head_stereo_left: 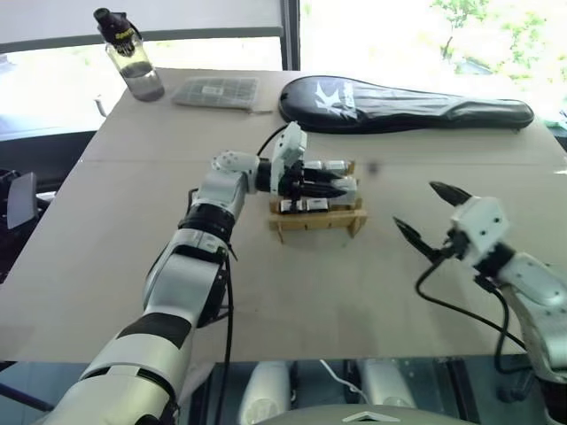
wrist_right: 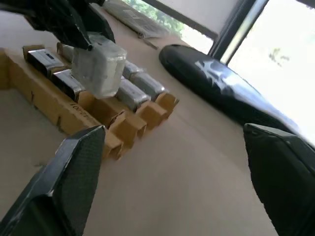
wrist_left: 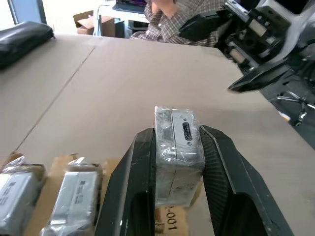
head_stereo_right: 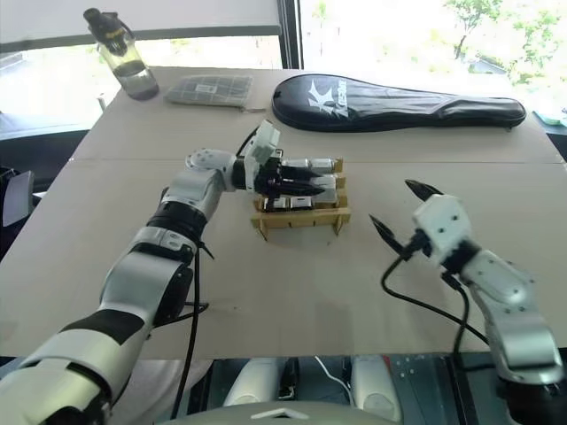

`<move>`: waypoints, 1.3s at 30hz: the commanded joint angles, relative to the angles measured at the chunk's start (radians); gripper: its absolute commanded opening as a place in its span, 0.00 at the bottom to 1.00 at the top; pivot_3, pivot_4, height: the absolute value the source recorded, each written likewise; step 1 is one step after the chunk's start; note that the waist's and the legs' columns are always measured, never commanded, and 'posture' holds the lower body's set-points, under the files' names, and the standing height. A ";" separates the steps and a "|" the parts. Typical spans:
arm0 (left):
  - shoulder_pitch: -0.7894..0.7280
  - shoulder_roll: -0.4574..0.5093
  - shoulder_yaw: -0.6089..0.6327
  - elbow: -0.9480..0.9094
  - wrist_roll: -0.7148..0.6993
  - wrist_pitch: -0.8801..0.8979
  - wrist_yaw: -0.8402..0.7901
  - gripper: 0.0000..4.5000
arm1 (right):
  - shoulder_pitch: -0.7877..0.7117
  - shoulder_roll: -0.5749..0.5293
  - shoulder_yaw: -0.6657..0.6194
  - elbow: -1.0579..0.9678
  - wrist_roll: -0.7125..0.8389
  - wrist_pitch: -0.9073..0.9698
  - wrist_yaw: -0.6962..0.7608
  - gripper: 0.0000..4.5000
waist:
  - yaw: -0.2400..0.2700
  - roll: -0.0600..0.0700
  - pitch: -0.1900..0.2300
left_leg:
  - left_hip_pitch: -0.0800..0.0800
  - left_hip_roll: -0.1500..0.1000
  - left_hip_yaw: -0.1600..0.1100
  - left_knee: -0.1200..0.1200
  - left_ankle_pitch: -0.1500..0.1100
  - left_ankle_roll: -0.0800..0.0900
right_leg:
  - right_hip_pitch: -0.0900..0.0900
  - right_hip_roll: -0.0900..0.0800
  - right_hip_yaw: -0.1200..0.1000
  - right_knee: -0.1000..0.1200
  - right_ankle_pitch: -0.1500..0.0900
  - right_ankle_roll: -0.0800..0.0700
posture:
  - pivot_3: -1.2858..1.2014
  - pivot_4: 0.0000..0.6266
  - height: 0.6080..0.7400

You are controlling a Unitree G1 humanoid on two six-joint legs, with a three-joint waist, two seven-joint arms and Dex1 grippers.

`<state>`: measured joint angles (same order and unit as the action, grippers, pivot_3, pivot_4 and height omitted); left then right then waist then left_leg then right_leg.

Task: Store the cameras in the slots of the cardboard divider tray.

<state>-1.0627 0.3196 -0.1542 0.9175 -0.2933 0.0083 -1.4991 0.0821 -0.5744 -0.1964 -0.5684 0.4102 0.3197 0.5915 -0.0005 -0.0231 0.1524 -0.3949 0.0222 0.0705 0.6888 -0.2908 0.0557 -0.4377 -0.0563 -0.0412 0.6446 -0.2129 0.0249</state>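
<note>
The tan cardboard divider tray (head_stereo_left: 319,221) stands mid-table with several wrapped silver-grey cameras (wrist_right: 133,93) lying in its slots. My left gripper (head_stereo_left: 345,188) reaches over the tray from the left, shut on one wrapped camera (wrist_left: 176,147) held between its black fingers (wrist_left: 130,187) just above the tray's right side. That held camera (wrist_right: 98,69) hangs above the slots. My right gripper (head_stereo_left: 423,217) stands open and empty to the right of the tray, well apart from it.
A long black racket case (head_stereo_left: 403,104) lies at the back right. A flat grey patterned packet (head_stereo_left: 217,91) and a clear bottle (head_stereo_left: 133,62) sit at the back left. A person in a checked shirt (wrist_left: 167,19) sits beyond the table.
</note>
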 commanded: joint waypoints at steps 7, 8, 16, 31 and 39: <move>-0.053 -0.049 0.039 0.116 0.076 -0.148 0.029 0.16 | 0.243 -0.076 -0.267 -0.200 0.438 0.230 0.053 0.99 | 0.015 0.000 0.000 | 0.001 0.000 -0.001 0.000 -0.003 0.005 | 0.002 0.000 -0.001 -0.001 0.000 0.000 | 0.52 0.24 1.00; -0.055 -0.057 0.041 0.124 0.082 -0.152 0.031 0.16 | 0.267 -0.080 -0.265 -0.201 0.418 0.215 0.071 0.99 | 0.016 0.000 0.000 | 0.001 0.000 -0.001 0.000 -0.003 0.005 | 0.002 0.000 -0.001 -0.001 0.000 0.000 | 0.52 0.24 1.00; -0.037 -0.072 0.034 0.141 0.163 -0.240 0.068 0.16 | 0.343 -0.087 -0.295 -0.215 0.476 0.233 0.073 0.99 | 0.015 -0.001 0.000 | 0.002 0.000 -0.001 0.001 -0.004 0.006 | 0.004 0.000 -0.001 -0.002 0.000 0.001 | 0.52 0.24 1.00; -0.027 -0.107 0.034 0.209 0.210 -0.253 0.113 0.16 | 0.453 -0.062 -0.306 -0.274 0.472 0.196 0.056 0.99 | 0.016 -0.001 -0.001 | 0.011 0.000 0.000 0.001 -0.004 0.008 | 0.013 0.000 0.001 -0.002 0.000 0.001 | 0.52 0.24 1.00; -0.024 -0.091 0.034 0.248 0.248 -0.277 0.121 0.16 | 0.448 -0.063 -0.302 -0.277 0.470 0.196 0.044 0.99 | 0.015 -0.001 -0.001 | 0.011 0.001 0.000 0.001 -0.005 0.009 | 0.013 0.000 0.000 -0.003 0.000 0.001 | 0.52 0.24 1.00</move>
<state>-1.0869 0.2235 -0.1187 1.1566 -0.0600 -0.2556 -1.3695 0.5311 -0.6398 -0.4734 -0.8088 0.8692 0.5389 0.6384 0.0148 -0.0240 0.1517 -0.3833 0.0227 0.0703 0.6902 -0.2961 0.0647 -0.4245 -0.0561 -0.0405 0.6415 -0.2129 0.0260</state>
